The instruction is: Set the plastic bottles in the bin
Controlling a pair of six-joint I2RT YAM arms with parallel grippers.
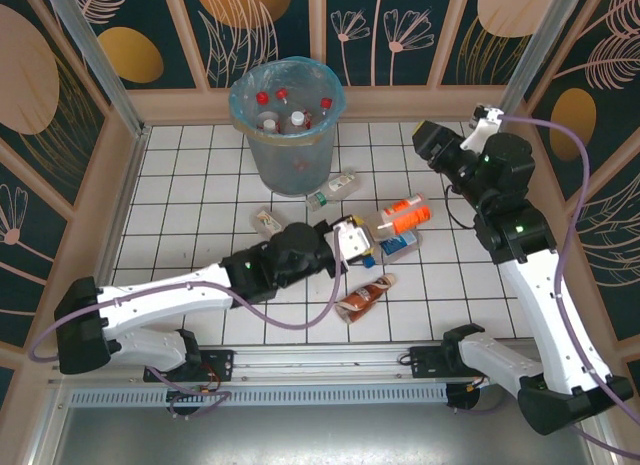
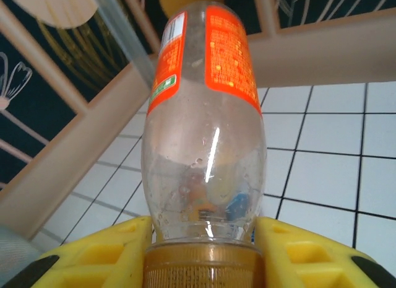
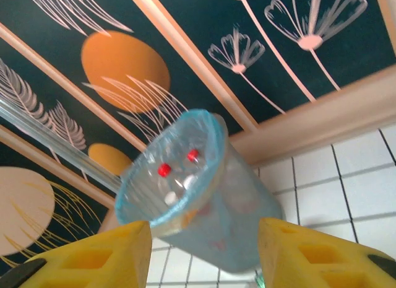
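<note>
Your left gripper (image 2: 201, 254) is clamped on cap end of orange-label bottle (image 2: 204, 139). Narrow-end grip likely leaves body free to tip into bin (image 1: 285, 160) at far edge of table (image 1: 190, 175); several red-capped bottles lie inside. Right gripper (image 3: 204, 251) spread, holding nothing, aimed at bin from far right corner. Loose mid-table: green-label bottle (image 1: 335, 188) just beside bin, brown bottle (image 1: 365, 297) toward near edge. Hidden: bin's lower contents blurred by liner. Held bottle clears table.
</note>
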